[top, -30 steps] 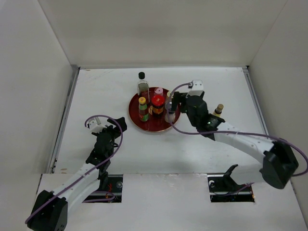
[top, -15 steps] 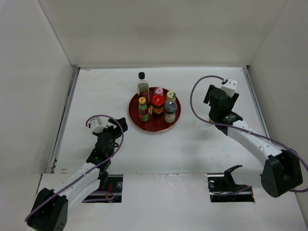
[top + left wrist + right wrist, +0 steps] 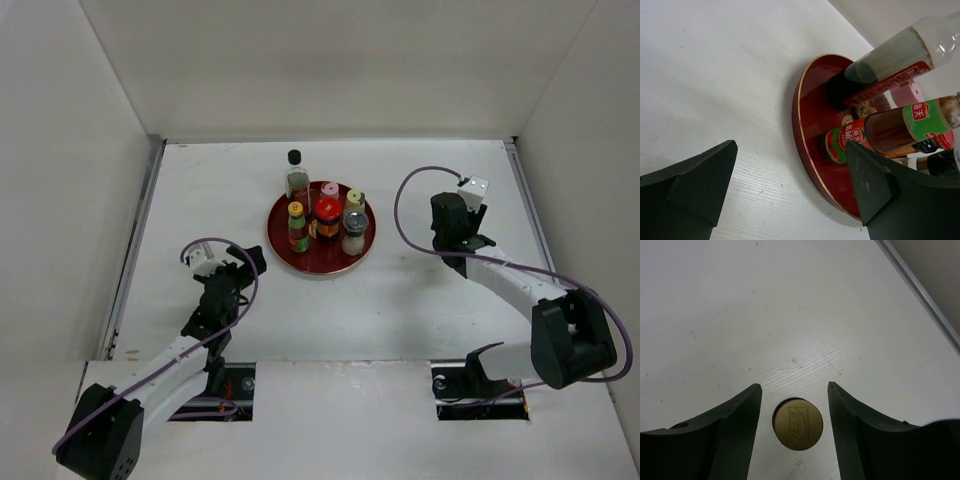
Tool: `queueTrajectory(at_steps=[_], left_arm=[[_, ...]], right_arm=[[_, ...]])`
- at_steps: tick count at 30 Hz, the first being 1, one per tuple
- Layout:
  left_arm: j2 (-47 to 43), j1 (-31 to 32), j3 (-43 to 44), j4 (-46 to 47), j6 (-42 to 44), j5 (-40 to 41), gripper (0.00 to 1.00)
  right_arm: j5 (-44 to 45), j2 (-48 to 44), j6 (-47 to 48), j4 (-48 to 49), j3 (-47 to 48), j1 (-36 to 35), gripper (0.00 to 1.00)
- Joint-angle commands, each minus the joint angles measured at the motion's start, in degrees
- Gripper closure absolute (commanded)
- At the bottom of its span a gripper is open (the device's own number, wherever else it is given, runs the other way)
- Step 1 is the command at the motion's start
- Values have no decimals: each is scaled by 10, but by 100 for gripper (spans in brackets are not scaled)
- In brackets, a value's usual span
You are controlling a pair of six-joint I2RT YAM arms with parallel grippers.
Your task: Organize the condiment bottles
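Six condiment bottles stand on the round red tray (image 3: 318,264): a tall clear glass one with a black cap (image 3: 296,176), then pink (image 3: 329,190), yellow (image 3: 296,226), red (image 3: 328,215), yellow-green (image 3: 354,200) and grey (image 3: 354,232) caps. A gold-capped bottle (image 3: 797,424) stands on the table to the right, hidden under the arm in the top view. My right gripper (image 3: 795,387) (image 3: 457,238) straddles its cap, a gap showing on each side. My left gripper (image 3: 245,262) (image 3: 790,150) is open and empty, left of the tray (image 3: 810,130).
White walls enclose the table on three sides, with a metal strip (image 3: 920,290) along the right edge near my right gripper. Two cut-outs (image 3: 480,390) lie by the arm bases at the near edge.
My right gripper left the grey-capped bottle on the tray, swung right to the gold-capped bottle and narrowed its jaws around the cap. The left arm stayed put.
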State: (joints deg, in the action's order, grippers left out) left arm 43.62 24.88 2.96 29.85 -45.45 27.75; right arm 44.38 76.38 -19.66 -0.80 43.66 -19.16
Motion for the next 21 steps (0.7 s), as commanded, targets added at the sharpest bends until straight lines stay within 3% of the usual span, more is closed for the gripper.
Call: queueTrajectory(at_steps=[1,7,15,21], left_arm=[[4,6,8,34,-3,0,10],[-3,8,6,35,-2,0,10],[-1,6,7,34,-1,6,10],[-2,2,6,36,-3,3,10]], right_arm=[[-6,6,-22,23,-4,-1,42],[16,-9,-26,22,-3,-5,67],[29,-123,16,-27,13,-80,70],[-2,-173,-8,-104,18,-208,70]])
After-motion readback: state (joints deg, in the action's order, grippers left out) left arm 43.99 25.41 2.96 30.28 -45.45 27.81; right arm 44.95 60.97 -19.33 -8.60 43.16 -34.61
